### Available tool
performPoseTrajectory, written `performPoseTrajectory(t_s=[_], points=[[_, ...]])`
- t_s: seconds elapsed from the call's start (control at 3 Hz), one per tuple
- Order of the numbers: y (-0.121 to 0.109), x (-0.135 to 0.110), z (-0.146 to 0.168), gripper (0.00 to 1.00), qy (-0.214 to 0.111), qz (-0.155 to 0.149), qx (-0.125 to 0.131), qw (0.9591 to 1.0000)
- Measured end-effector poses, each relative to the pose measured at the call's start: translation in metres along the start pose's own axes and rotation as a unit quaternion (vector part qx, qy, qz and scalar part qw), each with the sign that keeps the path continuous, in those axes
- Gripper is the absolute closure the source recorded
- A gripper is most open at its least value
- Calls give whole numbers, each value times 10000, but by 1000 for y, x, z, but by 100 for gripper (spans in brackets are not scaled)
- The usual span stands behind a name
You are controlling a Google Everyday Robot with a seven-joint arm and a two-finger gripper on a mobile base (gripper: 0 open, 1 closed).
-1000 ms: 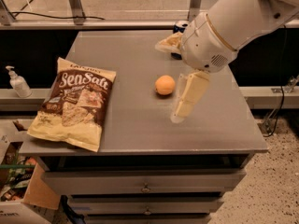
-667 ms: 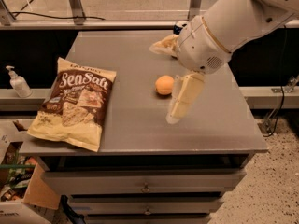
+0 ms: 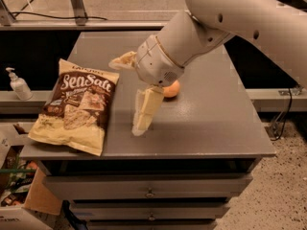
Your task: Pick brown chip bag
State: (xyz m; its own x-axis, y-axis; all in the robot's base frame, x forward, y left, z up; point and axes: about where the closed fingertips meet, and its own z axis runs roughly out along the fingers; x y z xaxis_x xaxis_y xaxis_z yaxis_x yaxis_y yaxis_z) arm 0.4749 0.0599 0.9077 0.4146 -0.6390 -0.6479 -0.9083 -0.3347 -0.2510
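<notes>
The brown chip bag (image 3: 76, 107) lies flat on the left part of the grey table (image 3: 211, 123). It has a dark brown top with white "Sea Salt" lettering and a pale yellow bottom. My gripper (image 3: 126, 97) hangs over the middle of the table, just right of the bag and apart from it. It is open and empty. One cream finger (image 3: 144, 111) points down toward the table top. The other finger (image 3: 122, 61) sticks out to the left above the bag's top right corner.
A small orange ball (image 3: 172, 89) sits on the table, partly behind my wrist. A white pump bottle (image 3: 18, 84) stands on a ledge at the left. Drawers (image 3: 148, 188) are below the table top, and a cardboard box (image 3: 29, 202) sits on the floor at the lower left.
My arm and gripper have moved left across the table, from right of the orange ball to close beside the bag. The bag and ball have not moved.
</notes>
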Motion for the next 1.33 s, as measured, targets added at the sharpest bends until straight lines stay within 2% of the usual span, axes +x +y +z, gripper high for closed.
performPoseTrajectory(t_s=[0.33,0.67,1.0,1.33], points=[[-12,-20,39,0,-187,-444,-226,9986],[-20,-29,69,0,-64,-919,-334,9952],[-30,-31,96,0,266,-1381,-356,9894],[-43,-29,118,0,582,-1641,-391,9839]])
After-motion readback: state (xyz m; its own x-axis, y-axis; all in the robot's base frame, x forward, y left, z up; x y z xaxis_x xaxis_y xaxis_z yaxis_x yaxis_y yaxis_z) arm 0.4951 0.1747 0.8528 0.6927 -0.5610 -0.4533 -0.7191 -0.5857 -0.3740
